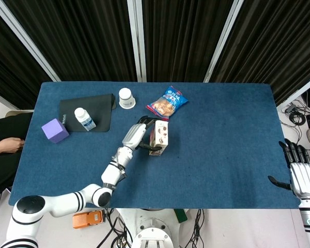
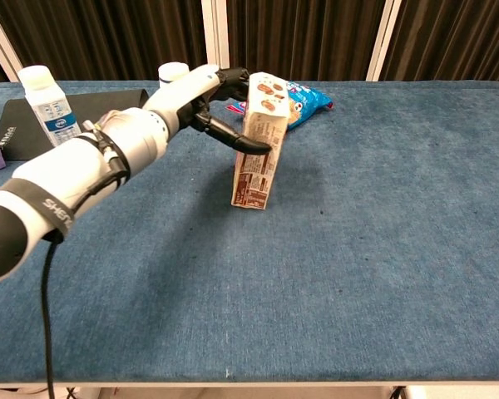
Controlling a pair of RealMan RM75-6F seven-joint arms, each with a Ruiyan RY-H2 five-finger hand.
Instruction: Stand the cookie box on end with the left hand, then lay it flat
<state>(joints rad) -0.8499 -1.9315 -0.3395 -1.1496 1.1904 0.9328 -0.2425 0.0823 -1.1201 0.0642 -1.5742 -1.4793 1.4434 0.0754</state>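
The left hand (image 2: 201, 98) grips the cookie box (image 2: 256, 141) near its top, fingers wrapped around it. The box stands on end on the table (image 2: 382, 249). The right hand (image 1: 301, 173) hangs open beside the table edge.

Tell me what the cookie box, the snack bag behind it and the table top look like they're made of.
Cookie box: printed cardboard, likely; flat faces, sharp folded edges, slight sheen.
Snack bag: glossy plastic film, probably; crinkled, with bright highlights.
Table top: blue fabric or felt-like cover; matte, with a fine nap showing in the chest view.
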